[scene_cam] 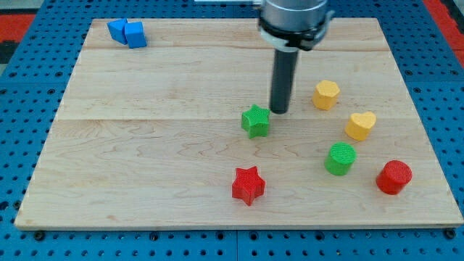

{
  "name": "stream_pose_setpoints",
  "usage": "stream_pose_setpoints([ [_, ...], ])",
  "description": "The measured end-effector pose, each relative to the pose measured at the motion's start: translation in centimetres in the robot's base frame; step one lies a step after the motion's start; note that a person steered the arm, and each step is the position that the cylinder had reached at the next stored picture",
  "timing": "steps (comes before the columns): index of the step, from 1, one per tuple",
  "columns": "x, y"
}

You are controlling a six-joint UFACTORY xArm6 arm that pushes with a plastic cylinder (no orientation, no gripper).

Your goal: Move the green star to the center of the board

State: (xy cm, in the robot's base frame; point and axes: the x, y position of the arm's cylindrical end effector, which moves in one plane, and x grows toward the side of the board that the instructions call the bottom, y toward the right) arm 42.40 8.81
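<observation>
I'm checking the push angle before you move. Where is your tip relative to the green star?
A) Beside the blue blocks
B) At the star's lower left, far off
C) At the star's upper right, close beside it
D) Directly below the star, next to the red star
C: my tip sits just up and to the view's right of the green star, far from the red star.

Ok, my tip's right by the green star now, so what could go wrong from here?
1. My tip sits at the green star's upper right edge, off its middle; a push from there may spin the star or let it slip aside.
2. The star already lies near the middle of the board, so a long push could overshoot.
3. Pushing toward the view's bottom could drive it into the red star.
</observation>
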Motion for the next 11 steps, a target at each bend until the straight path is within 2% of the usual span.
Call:
stream_pose_setpoints([
  [2, 2.7, 0.9],
  [4, 3.0, -6.7],
  [6, 7.9, -6.4],
  [7, 5.7, -8.1],
  [8, -2.6, -6.2],
  [9, -6.1, -4.6],
  [11, 4.8, -1.9],
])
